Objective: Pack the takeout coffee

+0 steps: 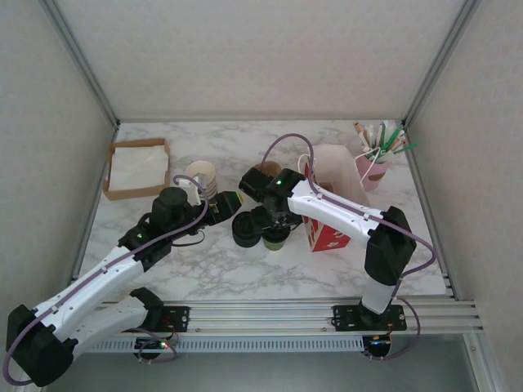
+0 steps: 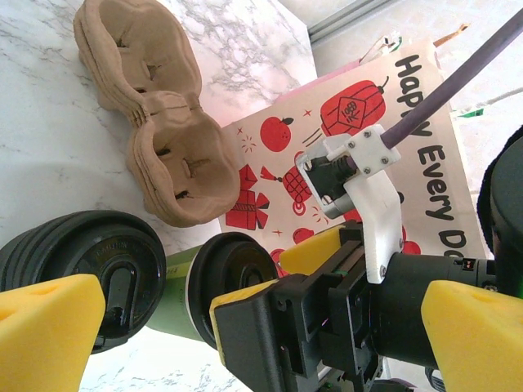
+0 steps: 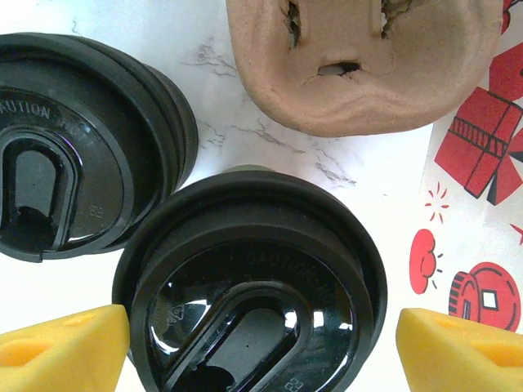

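The takeout coffee (image 3: 249, 294) is a green-sided cup (image 2: 176, 294) under a glossy black lid, standing on the marble table just right of a stack of black lids (image 3: 73, 147). My right gripper (image 3: 261, 351) is open, its yellow pads on either side of the lid; a small gap shows at the right pad. From above, the right gripper (image 1: 274, 229) hangs directly over the coffee (image 1: 276, 239). My left gripper (image 1: 222, 208) is open with nothing between its pads and faces the lid stack (image 1: 245, 231). In its own view the left gripper (image 2: 261, 335) looks at the right gripper (image 2: 253, 282).
A brown pulp cup carrier (image 2: 155, 122) lies just behind the coffee. A white paper bag with red prints (image 1: 327, 233) stands upright at the right. A stack of lidless cups (image 1: 202, 178), a napkin box (image 1: 135, 167) and a pink cup of stirrers (image 1: 376, 167) stand further back.
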Controlling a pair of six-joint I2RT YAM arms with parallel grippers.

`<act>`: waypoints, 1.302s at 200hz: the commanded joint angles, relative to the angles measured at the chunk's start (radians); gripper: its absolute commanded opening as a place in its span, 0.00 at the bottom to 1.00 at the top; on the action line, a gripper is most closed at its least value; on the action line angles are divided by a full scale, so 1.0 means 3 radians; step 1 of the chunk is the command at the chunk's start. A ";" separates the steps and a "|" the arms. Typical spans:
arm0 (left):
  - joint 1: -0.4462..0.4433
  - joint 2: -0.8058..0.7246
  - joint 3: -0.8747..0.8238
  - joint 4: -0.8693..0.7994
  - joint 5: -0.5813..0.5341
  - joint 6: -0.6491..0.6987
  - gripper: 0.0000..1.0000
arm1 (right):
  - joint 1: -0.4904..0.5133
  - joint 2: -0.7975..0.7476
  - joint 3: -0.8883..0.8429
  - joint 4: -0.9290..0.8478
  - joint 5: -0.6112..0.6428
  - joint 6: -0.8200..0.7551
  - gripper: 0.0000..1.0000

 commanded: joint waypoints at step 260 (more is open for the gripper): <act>0.0039 -0.0010 0.0120 0.0063 0.0034 0.0045 1.00 | -0.0024 0.0037 -0.0071 0.0047 -0.0107 -0.0082 0.78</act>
